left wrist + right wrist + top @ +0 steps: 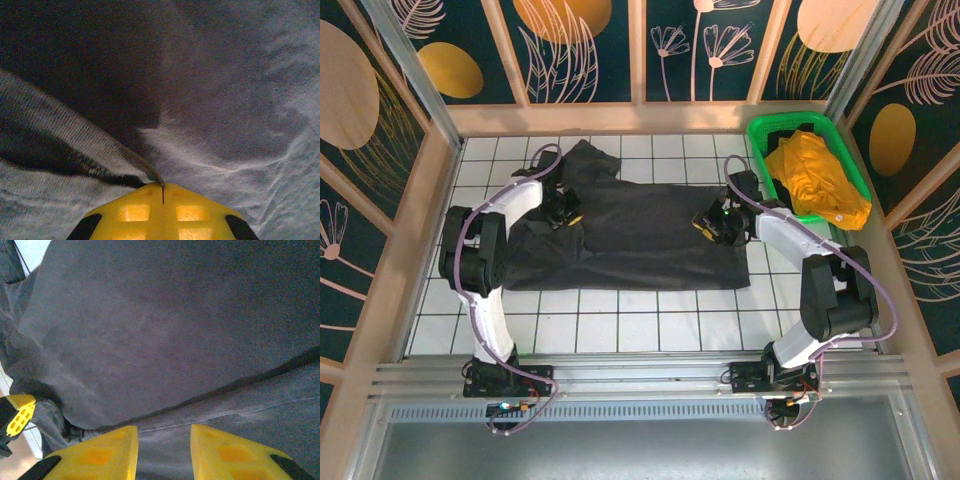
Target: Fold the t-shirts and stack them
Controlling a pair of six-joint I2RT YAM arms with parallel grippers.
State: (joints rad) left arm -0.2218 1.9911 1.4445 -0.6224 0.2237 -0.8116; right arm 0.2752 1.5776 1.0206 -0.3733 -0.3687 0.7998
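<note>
The dark charcoal cloth t-shirt (640, 240) lies spread sideways, left of the green plastic basket (788, 119); the left fingers (135, 212) clamp its left end, and the right fingers (100, 455) gape over its right end.

Robotics lab test cell. Evidence: left arm (485, 250) and right arm (825, 275) bolted to an aluminium rail (640, 372); exposed cables (892, 300); white tiled surface (620, 325) boxed in on three sides by wooden frame (428, 200) with printed leaf panels (580, 40).

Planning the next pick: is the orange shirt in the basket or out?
In: the orange t-shirt lies bunched inside the green basket, part spilling over its near rim.
</note>
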